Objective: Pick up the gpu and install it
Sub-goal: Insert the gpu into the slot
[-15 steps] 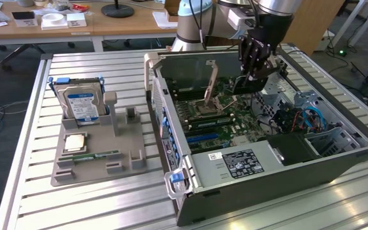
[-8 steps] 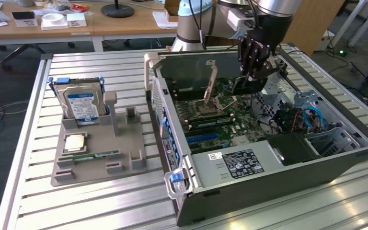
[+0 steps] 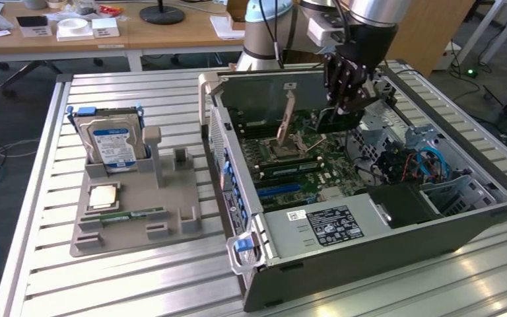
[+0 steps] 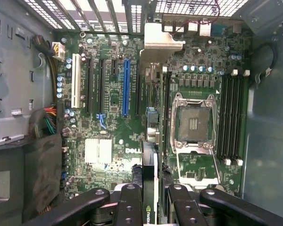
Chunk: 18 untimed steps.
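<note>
The gpu (image 3: pixel 333 120) hangs edge-down inside the open computer case (image 3: pixel 465 198), well above the motherboard. My gripper (image 3: pixel 347 92) is shut on its upper edge. In the wrist view the gpu (image 4: pixel 150 162) is seen edge-on between my fingers (image 4: pixel 128 202), its silver end bracket (image 4: pixel 161 44) reaching the case's rear wall. My gripper (image 4: pixel 152 205) holds it over the strip between the long blue slot (image 4: pixel 126 87) and the CPU socket (image 4: pixel 193 125). Its lower edge is clear of the slots.
A grey parts holder (image 3: pixel 183 228) at the exterior view's left carries an upright hard drive (image 3: pixel 113 142), a small chip (image 3: pixel 103 196) and a memory stick (image 3: pixel 135 213). Memory slots (image 4: pixel 231 117), cables (image 4: pixel 47 120) and a silver-grey power supply (image 3: pixel 403 201) crowd the case.
</note>
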{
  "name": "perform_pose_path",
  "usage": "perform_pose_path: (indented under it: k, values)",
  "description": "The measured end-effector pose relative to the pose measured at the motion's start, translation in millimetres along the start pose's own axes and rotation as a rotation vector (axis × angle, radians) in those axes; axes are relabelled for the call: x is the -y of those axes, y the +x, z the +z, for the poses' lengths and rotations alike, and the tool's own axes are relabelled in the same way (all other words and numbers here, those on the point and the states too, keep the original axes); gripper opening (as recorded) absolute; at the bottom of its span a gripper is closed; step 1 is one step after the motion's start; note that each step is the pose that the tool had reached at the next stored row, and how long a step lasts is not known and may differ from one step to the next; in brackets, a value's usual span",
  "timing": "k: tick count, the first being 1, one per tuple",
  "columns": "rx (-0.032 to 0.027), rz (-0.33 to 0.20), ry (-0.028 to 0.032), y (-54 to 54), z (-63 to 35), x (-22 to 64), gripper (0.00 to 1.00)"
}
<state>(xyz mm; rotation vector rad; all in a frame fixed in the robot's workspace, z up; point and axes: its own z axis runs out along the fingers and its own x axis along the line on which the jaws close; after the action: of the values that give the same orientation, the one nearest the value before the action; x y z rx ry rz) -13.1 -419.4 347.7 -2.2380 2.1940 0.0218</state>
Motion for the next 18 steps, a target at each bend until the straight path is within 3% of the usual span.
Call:
perform_pose_path:
  k: [18]
  values:
    - [0.0003,0.001,0.0001,9.8,0.6,-2.2,0.26]
